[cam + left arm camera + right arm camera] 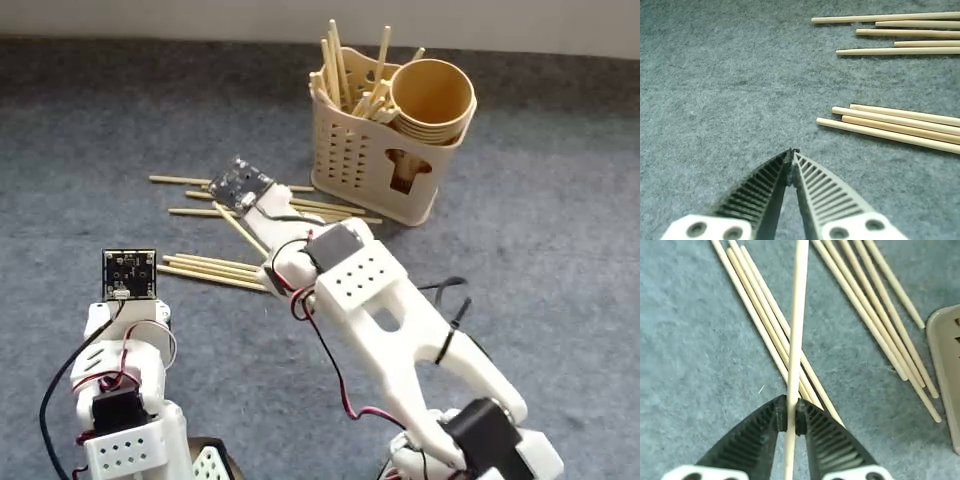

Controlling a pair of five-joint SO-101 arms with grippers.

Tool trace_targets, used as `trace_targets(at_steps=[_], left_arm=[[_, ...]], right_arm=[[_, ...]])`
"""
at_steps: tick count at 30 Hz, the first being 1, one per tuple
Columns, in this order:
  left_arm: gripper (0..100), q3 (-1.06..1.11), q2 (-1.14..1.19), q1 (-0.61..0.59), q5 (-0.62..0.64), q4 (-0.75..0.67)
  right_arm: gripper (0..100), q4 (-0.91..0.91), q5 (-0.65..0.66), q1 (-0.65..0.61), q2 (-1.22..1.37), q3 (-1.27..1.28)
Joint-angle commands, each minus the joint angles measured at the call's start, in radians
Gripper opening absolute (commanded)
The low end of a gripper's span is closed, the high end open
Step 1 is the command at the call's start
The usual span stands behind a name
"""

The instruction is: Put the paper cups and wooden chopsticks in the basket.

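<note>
High camera: fixed, and we look down from above and behind the arms (400,320), facing across the grey felt (560,200) to the basket (380,170) at the far side; it is our widest view. Left wrist camera: close over the left gripper (791,152), aimed forward past its tip at the felt. Right wrist camera: mounted likewise over the right gripper (791,415) and the chopstick (797,315) pinched in it, farther from the felt. We find the loose chopsticks (215,268) in all three views; the high and right wrist views also share the basket wall.

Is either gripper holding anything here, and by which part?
The right gripper pinches one chopstick partway along its shaft; the left gripper is shut on nothing.
</note>
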Motion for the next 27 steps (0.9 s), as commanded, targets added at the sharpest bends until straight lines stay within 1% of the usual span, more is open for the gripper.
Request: trace_targets(at_steps=[1,3,6,10,14,21,24,27], left_arm=[[1,0.019,0.005,0.012,-0.008,0.003],[1,0.019,0.005,0.012,-0.008,0.003],[1,0.019,0.005,0.012,-0.008,0.003],[1,0.019,0.005,0.012,-0.008,0.003],[1,0.019,0.005,0.012,-0.008,0.003],[1,0.019,0.005,0.012,-0.008,0.003],[1,0.019,0.005,0.012,-0.008,0.003],[1,0.019,0.005,0.01,-0.008,0.003]], right_arm=[[0.5,-0.005,-0.097,0.015,-0.114,-0.005],[0.5,-0.005,-0.172,0.013,-0.157,-0.007],[0.5,-0.008,-0.229,0.013,-0.24,-0.008],[0.5,-0.079,-0.267,0.015,-0.357,-0.008],[0.5,-0.17,-0.265,0.039,-0.444,-0.008],[0.5,-0.432,-0.261,0.2,-0.486,-0.008],[0.5,-0.565,-0.259,0.231,-0.484,-0.008],[0.5,-0.684,-0.259,0.234,-0.484,-0.008]])
